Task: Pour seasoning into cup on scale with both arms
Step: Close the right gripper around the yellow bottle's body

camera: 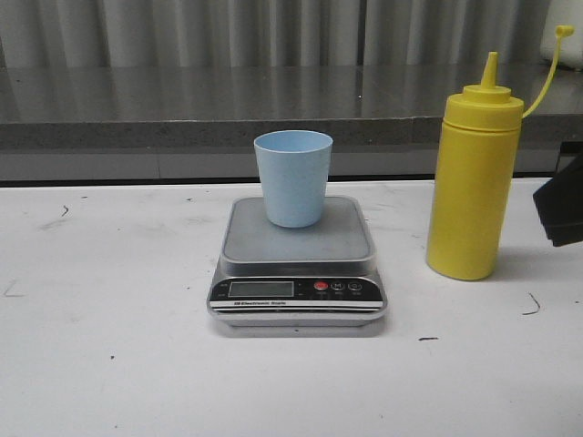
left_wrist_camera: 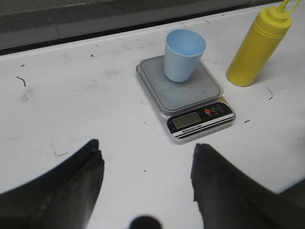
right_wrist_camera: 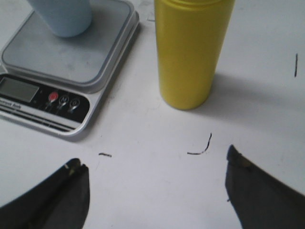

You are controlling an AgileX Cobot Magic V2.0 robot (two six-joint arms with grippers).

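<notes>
The cup (camera: 293,177) sat on the scale (camera: 298,264), with the yellow bottle (camera: 473,182) upright just beside it. The right (right_wrist_camera: 157,191) gripper gaped wide, the left only partway, both holding nothing. A sloppy grab could've tipped that tall bottle into the scale.

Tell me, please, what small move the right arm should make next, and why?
Probably ease the right end effector forward to straddle the seasoning bottle. It is open and empty, the bottle stands upright and ungrasped just ahead of it, and the cup already sits on the scale, so gripping the bottle seems the step left before pouring.
</notes>
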